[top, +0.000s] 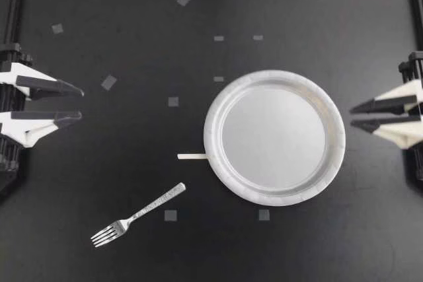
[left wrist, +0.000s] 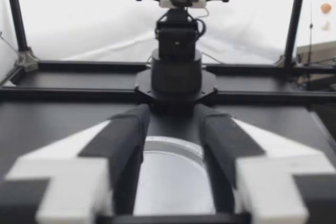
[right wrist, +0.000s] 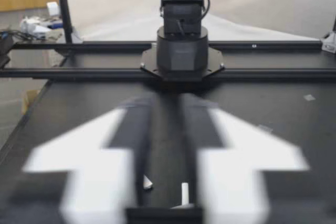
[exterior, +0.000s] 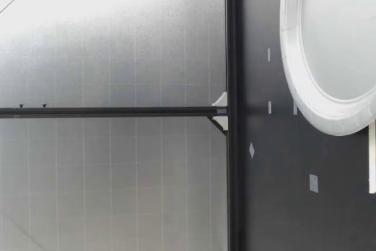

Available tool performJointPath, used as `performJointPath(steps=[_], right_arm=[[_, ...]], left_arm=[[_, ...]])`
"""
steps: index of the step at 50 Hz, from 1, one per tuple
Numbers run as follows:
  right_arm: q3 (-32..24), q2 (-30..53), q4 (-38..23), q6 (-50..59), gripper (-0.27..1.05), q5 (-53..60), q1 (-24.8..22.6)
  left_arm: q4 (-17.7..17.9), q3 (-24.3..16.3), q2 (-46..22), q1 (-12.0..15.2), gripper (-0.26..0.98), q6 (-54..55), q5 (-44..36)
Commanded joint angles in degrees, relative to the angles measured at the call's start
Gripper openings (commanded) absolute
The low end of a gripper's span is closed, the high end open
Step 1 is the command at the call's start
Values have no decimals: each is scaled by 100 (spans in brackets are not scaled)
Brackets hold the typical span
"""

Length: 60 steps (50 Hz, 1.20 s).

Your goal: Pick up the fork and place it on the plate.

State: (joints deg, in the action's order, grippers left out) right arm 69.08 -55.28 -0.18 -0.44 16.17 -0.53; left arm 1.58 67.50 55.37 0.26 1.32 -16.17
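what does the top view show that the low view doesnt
Only the top view shows the fork, lying apart from the plate, plus my left gripper and right gripper, both with fingers nearly closed. Only the low view shows the pale backdrop behind the workspace. Both show the plate, the white strip at its rim and tape squares.

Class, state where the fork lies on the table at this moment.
In the top view the fork lies flat on the table, on my left side, clear of the plate, with its handle end nearest the plate and its tines pointing away.
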Motion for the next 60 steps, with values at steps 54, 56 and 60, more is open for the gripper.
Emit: performJointPath(steps=[54,56,60], right_arm=[[299,18,-35,62,53,-598,413],[360,-18,-35,62,52,-527,413],[431,-70,-35,62,52,-457,413]], left_arm=[[2883,-2039,-3278,-835,10,580,5054],[2918,-2092,-3463,-932,17,457,4948],[3015,-2215,-3806,-967,35,264,4843]])
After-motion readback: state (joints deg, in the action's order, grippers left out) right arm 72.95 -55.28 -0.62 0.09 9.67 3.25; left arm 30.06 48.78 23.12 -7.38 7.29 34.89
